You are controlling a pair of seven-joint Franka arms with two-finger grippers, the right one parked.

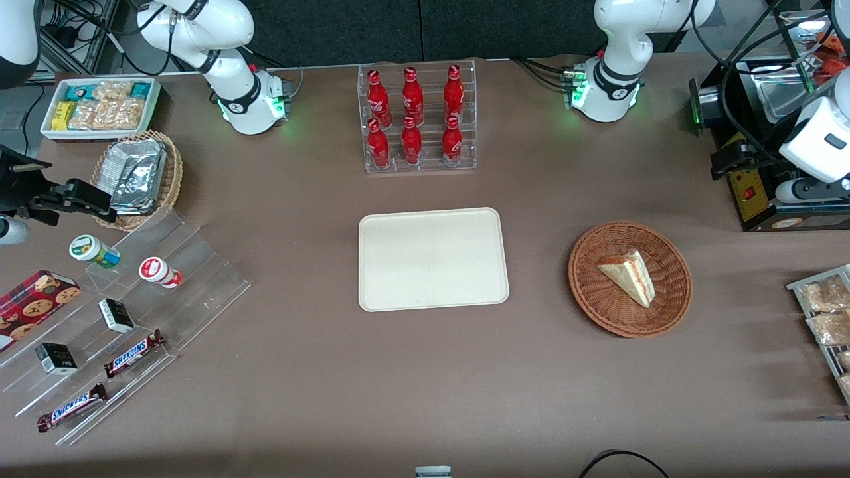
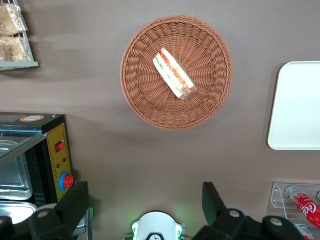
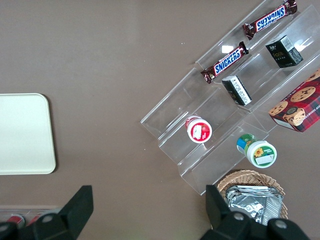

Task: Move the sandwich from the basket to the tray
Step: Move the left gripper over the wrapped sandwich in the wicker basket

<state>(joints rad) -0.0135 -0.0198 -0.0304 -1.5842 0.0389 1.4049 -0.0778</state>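
The sandwich (image 1: 629, 275) (image 2: 173, 73), a pale bread wedge with red and green filling, lies in the reddish-brown wicker basket (image 1: 584, 292) (image 2: 135, 95). The cream tray (image 1: 431, 259) (image 2: 297, 105) lies flat beside the basket, toward the parked arm's end, with nothing on it. My left gripper (image 1: 730, 160) (image 2: 144, 202) hangs high over the table, farther from the front camera than the basket and close to the black appliance. It is open, its fingers (image 2: 75, 200) wide apart with a white arm base and bare table showing between them.
A black appliance with a red button (image 1: 750, 192) (image 2: 55, 155) stands at the working arm's end. A clear rack of red bottles (image 1: 417, 119) stands farther back than the tray. A wire rack of snack packets (image 1: 823, 312) sits near the basket. Acrylic shelves of snacks (image 1: 119, 312) lie at the parked arm's end.
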